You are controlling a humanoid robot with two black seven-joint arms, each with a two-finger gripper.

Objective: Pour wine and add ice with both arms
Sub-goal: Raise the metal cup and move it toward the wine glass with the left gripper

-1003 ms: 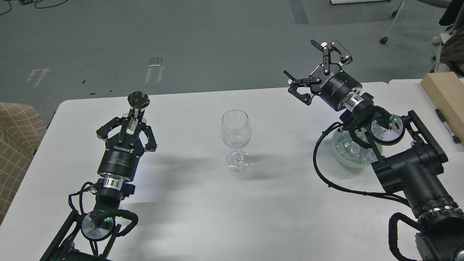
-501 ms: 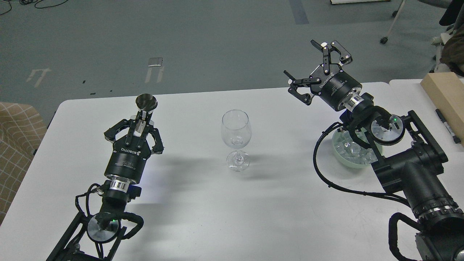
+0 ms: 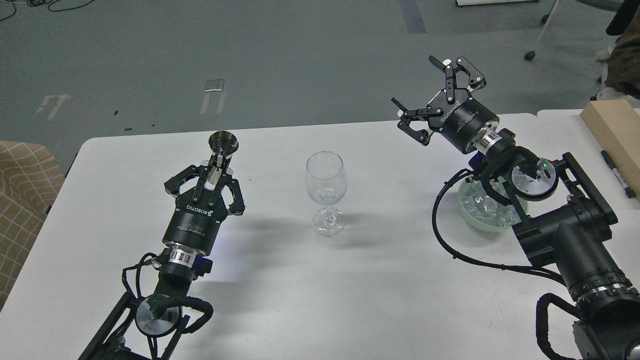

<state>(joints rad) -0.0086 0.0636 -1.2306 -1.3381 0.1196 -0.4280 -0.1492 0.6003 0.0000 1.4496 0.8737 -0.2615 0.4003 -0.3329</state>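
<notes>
The wine glass (image 3: 325,192) stands upright at the middle of the white table (image 3: 280,300), stem vertical, its open mouth facing up. To its left, the left gripper (image 3: 218,161) is clamped on a slim metal jigger (image 3: 222,146), whose long axis runs up and away from the robot, its flared mouth tilted toward the far edge. To the right of the glass, the right gripper (image 3: 422,95) hangs in the air with fingers spread wide, holding nothing. Below that arm, right of the glass, the ice (image 3: 482,206) lies in a pale green bowl (image 3: 475,220).
</notes>
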